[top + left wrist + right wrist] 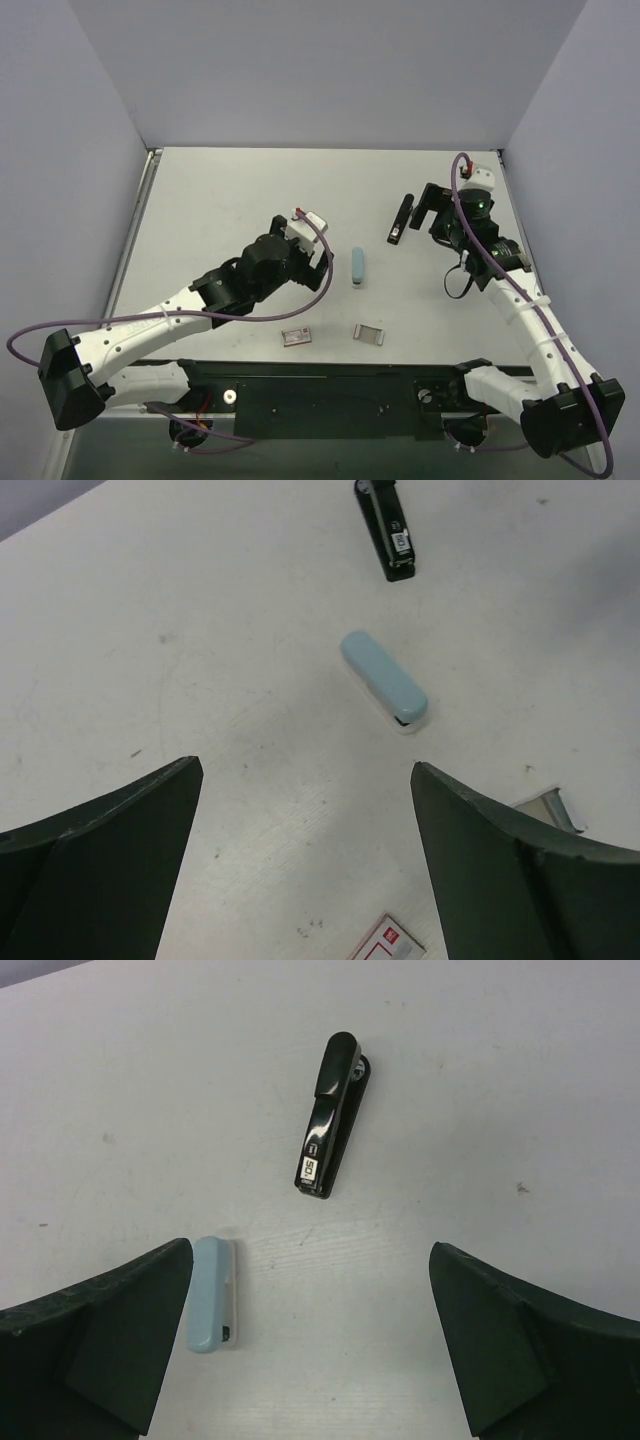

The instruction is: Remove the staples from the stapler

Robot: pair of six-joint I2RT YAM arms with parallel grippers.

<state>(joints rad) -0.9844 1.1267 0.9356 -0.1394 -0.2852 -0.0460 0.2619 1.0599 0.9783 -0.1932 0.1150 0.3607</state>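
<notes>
Two staplers lie on the white table (220, 200), and neither is touched by an arm. The black stapler (400, 220) lies closed in the right half of the table, about midway between the far and near edges, its length running roughly from far to near. The right gripper (422, 208) hangs just beside it on the side of the right edge, with its fingers spread wide and holding nothing. In the right wrist view the black stapler (332, 1115) sits ahead of the right gripper (310, 1248), roughly centred on the gap but beyond the fingertips. The light blue stapler (358, 266) lies closed near the middle of the table, between the two arms and apart from the black one. In the right wrist view the light blue stapler (212, 1295) shows just beside the picture-left finger. The left gripper (318, 258) is on the left-edge side of the light blue stapler, near it but apart, with its fingers also spread wide and empty. In the left wrist view the light blue stapler (385, 678) lies ahead of the left gripper (305, 768), a little toward the picture-right finger, with the black stapler (388, 530) further out. Close to the near edge lie a small staple box (296, 336) and a bent metal piece (369, 334), side by side but apart.
</notes>
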